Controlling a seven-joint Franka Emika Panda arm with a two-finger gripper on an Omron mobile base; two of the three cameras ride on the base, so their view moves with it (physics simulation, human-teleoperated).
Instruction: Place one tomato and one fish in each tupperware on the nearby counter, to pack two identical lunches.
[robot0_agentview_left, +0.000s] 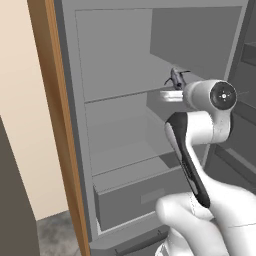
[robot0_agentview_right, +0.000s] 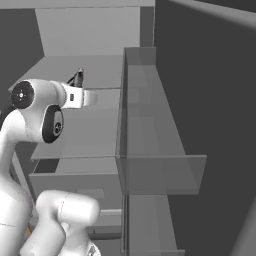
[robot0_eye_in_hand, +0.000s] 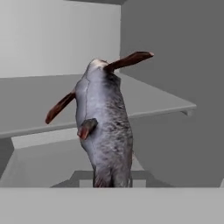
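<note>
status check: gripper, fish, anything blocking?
Gripper inside open fridge, shut on fish. Fish held off the shelf, tail fins spread. Nothing in the way.

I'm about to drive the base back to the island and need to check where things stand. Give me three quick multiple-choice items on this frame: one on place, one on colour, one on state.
1. Where is the gripper?
A. Inside the open fridge, over a shelf
B. Over the island counter
C. Down by the floor

2. What colour is the fish?
A. Bright orange
B. Grey with reddish-brown fins
C. Green

3. What is the state of the fish?
A. Lying flat on the shelf
B. Inside a tupperware
C. Raised clear of the shelf, at the gripper

Answers: 1 A, both base views show the arm reaching among grey fridge shelves; 2 B, plain in the hand view; 3 C, it hangs before the hand camera, shelf behind it.
</note>
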